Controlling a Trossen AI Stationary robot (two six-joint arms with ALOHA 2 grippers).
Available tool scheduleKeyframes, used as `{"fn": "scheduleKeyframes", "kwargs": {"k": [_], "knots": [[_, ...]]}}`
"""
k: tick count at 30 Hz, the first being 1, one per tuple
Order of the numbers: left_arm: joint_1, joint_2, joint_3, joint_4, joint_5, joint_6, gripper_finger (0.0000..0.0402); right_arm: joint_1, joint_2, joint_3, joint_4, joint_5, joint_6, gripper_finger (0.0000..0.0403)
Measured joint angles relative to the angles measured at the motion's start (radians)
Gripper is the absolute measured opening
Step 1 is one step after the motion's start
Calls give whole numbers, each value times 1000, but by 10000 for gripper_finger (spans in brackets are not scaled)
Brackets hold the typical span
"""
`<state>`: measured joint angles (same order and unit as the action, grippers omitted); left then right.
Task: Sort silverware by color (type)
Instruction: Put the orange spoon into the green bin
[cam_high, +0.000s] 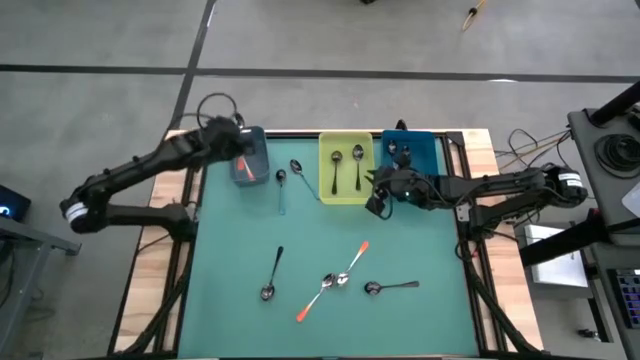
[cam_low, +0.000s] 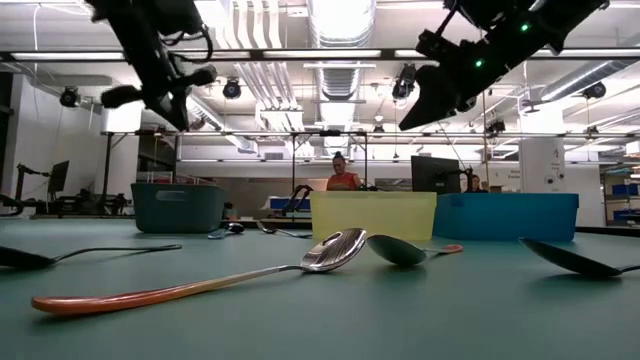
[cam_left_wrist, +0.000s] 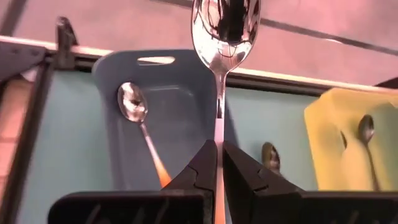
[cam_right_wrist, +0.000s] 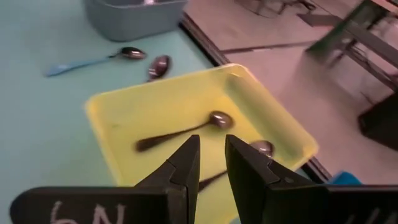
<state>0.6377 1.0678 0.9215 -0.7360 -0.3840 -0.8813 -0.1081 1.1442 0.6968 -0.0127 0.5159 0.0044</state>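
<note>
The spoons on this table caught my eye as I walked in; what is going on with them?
A two-armed robot is sorting spoons into bins by handle color. The left hand is shut on an orange-handled spoon, holding it above the grey-blue bin, where another orange-handled spoon already lies. The right hand hovers over the yellow bin, which holds two dark-handled spoons. Several spoons remain loose on the green table, including two orange-handled ones with their bowls side by side.

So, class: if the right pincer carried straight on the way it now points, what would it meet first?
Probably the yellow tray. The right pincer hangs over it, empty, aimed between the two dark-handled spoons lying inside, so it may reach bare tray floor first, though depth is hard to judge.
</note>
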Motion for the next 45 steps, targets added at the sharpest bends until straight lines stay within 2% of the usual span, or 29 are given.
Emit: {"fn": "scheduleKeyframes", "kwargs": {"k": [3, 5, 13, 25, 30, 35, 45], "knots": [[109, 45, -1, 24, 107, 35, 0, -52, 4, 0, -5, 0, 2, 68], [141, 77, -1, 26, 124, 49, 0, -81, 4, 0, -14, 0, 16, 68], [146, 174, -2, 59, 208, 70, 0, -135, 4, 0, -58, 0, 9, 68], [210, 281, -2, 119, 263, 88, 0, -188, 4, 0, -57, 0, -34, 68], [225, 314, -2, 121, 267, 105, 0, -198, 4, 0, -57, -3, -44, 68], [227, 344, -2, 137, 267, 106, 0, -208, 4, 0, -57, -51, -49, 68], [228, 381, -2, 140, 267, 96, 0, -209, 4, 0, -57, -53, -49, 68]]}}
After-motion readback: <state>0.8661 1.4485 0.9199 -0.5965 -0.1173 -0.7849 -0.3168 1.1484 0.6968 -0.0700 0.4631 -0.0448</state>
